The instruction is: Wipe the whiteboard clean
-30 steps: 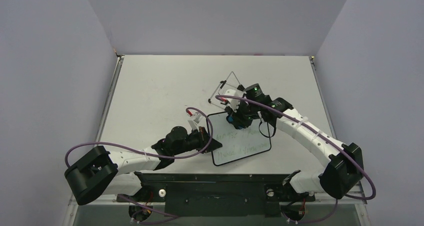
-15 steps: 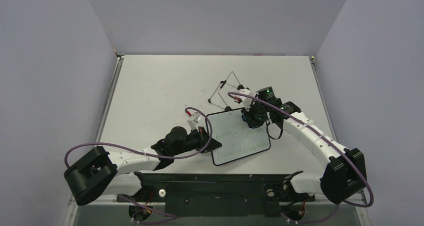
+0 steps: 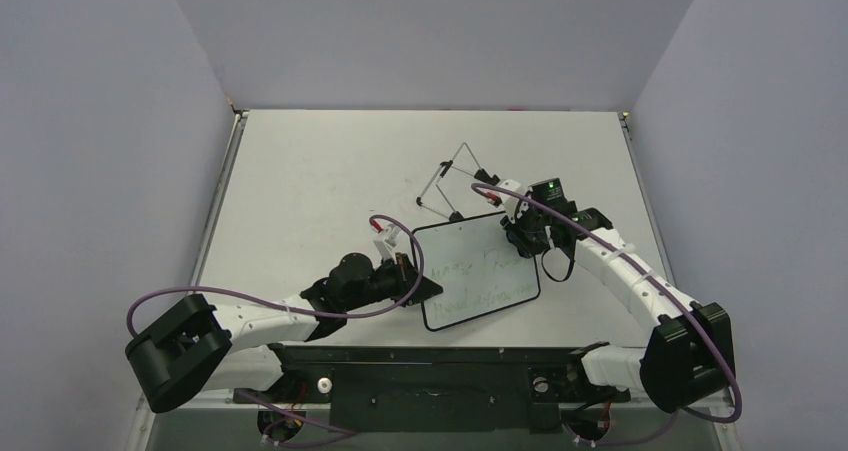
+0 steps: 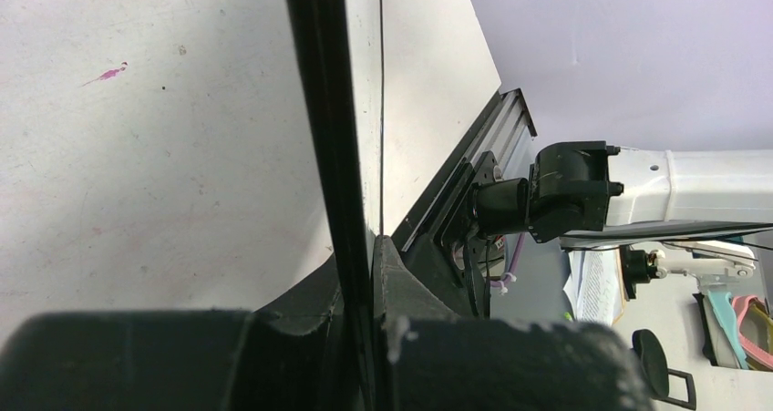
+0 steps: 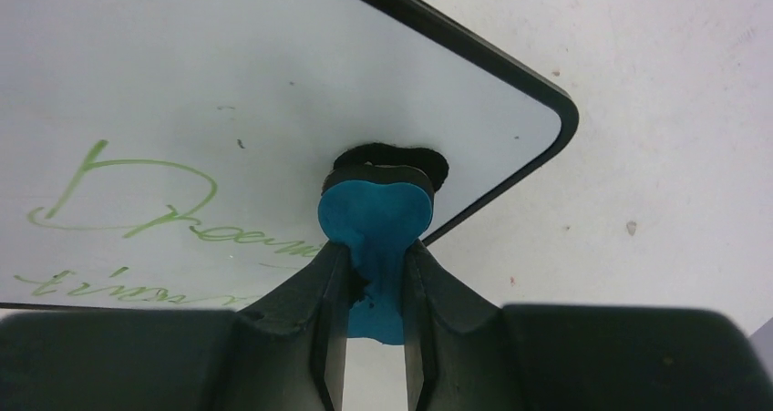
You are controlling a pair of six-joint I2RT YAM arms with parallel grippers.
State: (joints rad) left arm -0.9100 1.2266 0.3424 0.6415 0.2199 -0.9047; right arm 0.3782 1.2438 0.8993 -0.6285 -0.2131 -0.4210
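Note:
The whiteboard point(image 3: 478, 256) is held up at a tilt over the table between the arms, with green handwriting point(image 3: 487, 293) across it. My left gripper point(image 3: 422, 288) is shut on the board's left edge. In the left wrist view the black frame point(image 4: 326, 110) runs edge-on between the jaws of that gripper point(image 4: 369, 251). My right gripper point(image 3: 521, 237) is shut on a blue eraser point(image 5: 374, 212) and presses it onto the board point(image 5: 228, 74) near its rounded far-right corner. The green writing point(image 5: 128, 201) lies to the eraser's left.
A thin wire easel stand point(image 3: 452, 176) stands just behind the board, close to the right arm's wrist. A purple cable point(image 3: 395, 233) loops over the left arm. Grey walls enclose the table point(image 3: 320, 171) on three sides.
My right gripper has slid the eraser to the right along the board's upper part, from near its middle to the far-right corner. The left gripper and the board have stayed put.

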